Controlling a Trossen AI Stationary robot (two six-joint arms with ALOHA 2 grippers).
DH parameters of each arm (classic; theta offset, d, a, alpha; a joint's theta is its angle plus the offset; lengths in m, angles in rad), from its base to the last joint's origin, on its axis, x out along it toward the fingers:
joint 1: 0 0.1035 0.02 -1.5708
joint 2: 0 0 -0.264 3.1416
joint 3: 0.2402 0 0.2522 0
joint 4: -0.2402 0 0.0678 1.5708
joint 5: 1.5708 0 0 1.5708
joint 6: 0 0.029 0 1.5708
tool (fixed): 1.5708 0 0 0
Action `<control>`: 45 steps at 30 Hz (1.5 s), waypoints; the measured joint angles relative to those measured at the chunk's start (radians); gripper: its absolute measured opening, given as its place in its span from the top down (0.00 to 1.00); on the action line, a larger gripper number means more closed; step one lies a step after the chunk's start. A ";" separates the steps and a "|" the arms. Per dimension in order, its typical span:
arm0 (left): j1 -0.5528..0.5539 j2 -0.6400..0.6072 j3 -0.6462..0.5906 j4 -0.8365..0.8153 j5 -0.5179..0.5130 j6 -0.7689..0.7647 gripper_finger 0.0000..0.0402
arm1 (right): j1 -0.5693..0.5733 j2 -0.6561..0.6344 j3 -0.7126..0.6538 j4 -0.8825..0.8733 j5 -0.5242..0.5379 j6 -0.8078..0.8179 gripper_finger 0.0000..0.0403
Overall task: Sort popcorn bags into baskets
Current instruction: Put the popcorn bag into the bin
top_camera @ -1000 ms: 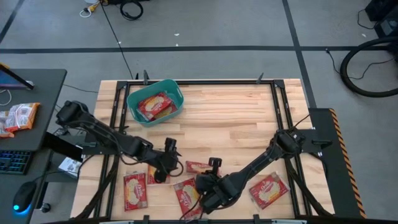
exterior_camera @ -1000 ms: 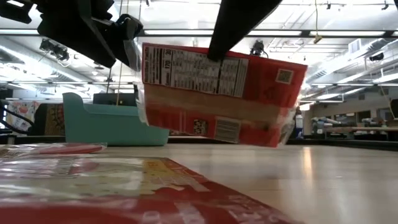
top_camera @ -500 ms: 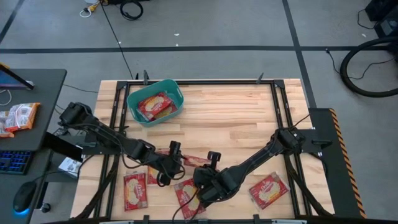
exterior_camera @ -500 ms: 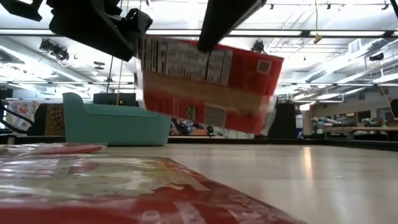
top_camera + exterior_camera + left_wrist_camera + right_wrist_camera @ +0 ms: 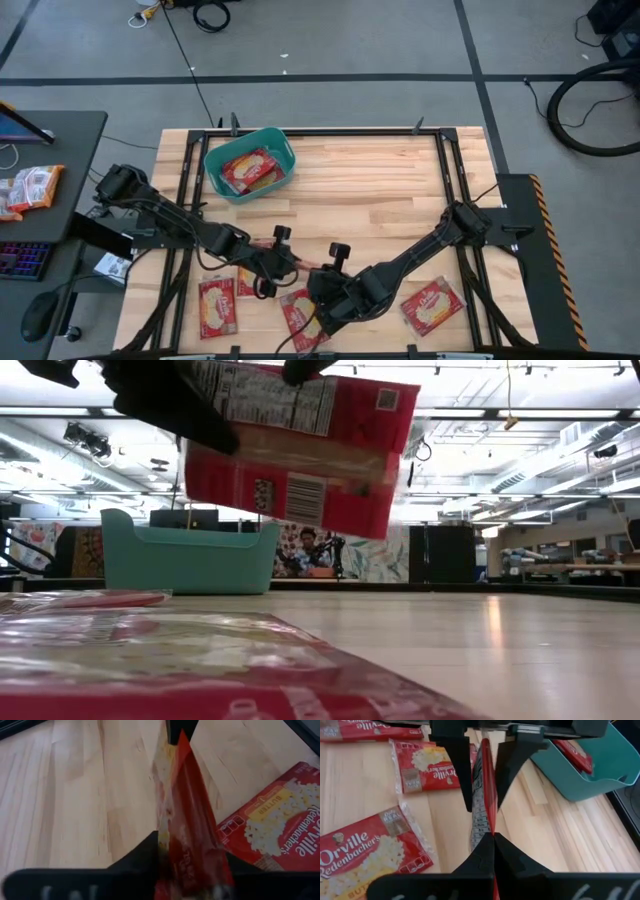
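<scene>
A red popcorn bag (image 5: 300,450) hangs on edge above the table, its printed back facing the near edge. My left gripper (image 5: 290,262) comes from the left and my right gripper (image 5: 318,280) from the near right; both are shut on this bag (image 5: 305,264). The teal basket (image 5: 250,165) stands at the far left with a popcorn bag (image 5: 248,170) lying flat inside. Several more bags lie flat on the near part of the table, such as one (image 5: 218,305) on the left and one (image 5: 432,305) on the right. My left gripper pinches the bag's left end (image 5: 186,845) between its two fingers (image 5: 462,775), slanting down from the table's left. The bag stands on edge, clear of the table. My right gripper pinches the bag's upper edge (image 5: 487,827) between its two fingers, slanting in from the near right. The bag hangs below, lifted clear.
Two more bags (image 5: 300,315) (image 5: 248,280) lie right under and beside the grippers. Bare wood stretches across the middle and far right of the table (image 5: 380,180). A side desk (image 5: 50,150) at the left carries more packets (image 5: 30,188).
My right gripper has carried the bag up and toward the table's left. My left gripper has moved right onto the bag's end and shut on it. The bag now hangs higher and tilted, clear of the table.
</scene>
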 joint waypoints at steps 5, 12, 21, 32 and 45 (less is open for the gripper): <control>0.000 0.000 0.000 -0.003 0.001 0.001 0.92 | 0.000 0.000 0.000 0.012 0.000 -0.032 0.97; 0.000 -0.011 0.000 -0.022 -0.014 0.008 0.93 | 0.000 -0.009 0.000 0.008 -0.015 -0.056 0.84; -0.013 -0.169 0.000 -0.252 -0.255 -0.012 0.91 | 0.027 -0.088 0.000 -0.170 0.107 0.054 0.71; -0.011 -0.361 -0.025 -0.406 -0.476 0.025 0.91 | 0.050 -0.093 -0.005 -0.230 0.152 0.131 0.70; 0.122 -0.591 -0.295 -0.134 -0.488 0.263 0.91 | 0.055 -0.092 -0.005 -0.231 0.171 0.132 0.70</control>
